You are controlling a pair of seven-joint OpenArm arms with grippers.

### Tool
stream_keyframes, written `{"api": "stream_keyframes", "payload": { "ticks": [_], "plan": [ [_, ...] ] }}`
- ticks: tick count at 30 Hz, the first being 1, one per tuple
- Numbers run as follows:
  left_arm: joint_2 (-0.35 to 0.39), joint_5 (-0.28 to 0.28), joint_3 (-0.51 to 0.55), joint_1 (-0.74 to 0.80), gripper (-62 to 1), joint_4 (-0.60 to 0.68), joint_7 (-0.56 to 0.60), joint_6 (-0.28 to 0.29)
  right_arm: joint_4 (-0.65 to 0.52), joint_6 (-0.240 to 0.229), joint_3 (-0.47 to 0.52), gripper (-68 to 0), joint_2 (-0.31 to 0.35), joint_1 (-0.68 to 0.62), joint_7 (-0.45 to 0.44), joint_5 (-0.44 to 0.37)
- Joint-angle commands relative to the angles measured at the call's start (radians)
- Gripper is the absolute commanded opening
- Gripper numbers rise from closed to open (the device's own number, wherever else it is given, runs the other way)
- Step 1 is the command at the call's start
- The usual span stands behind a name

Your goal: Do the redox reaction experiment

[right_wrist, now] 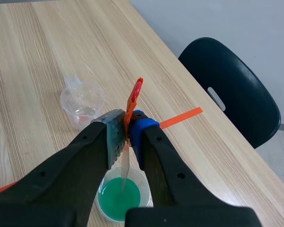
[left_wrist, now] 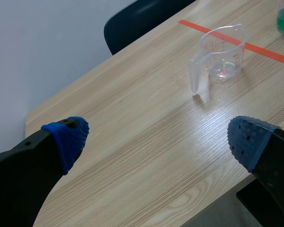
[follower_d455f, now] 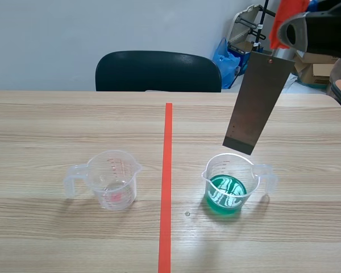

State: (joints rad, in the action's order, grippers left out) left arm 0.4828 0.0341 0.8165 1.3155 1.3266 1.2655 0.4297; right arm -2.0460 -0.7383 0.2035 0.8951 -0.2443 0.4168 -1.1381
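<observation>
Right tool pinches scraper edge-on; scene view shows its broad blade.

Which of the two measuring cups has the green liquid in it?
The cup on the right arm's side of the tape line, below the metal blade held in the right end effector. The other cup looks almost empty.
</observation>
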Motion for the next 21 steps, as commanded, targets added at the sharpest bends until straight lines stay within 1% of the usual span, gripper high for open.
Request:
{"api": "stream_keyframes", "payload": {
  "ticks": [1,17,21],
  "plan": [
    [-0.003,-0.014,-0.006,0.001,1.4,0.008,0.017,0.003,-0.008,-0.007,0.013,-66.7,0.016,0.012,-0.019,-0.015],
    [-0.003,-0.014,-0.006,0.001,1.4,0.008,0.017,0.003,-0.008,-0.007,0.011,-66.7,0.016,0.015,-0.024,-0.015],
    [-0.003,-0.014,-0.006,0.001,1.4,0.008,0.017,0.003,-0.008,-0.007,-0.012,-66.7,0.016,0.052,-0.025,-0.015]
  ]
}}
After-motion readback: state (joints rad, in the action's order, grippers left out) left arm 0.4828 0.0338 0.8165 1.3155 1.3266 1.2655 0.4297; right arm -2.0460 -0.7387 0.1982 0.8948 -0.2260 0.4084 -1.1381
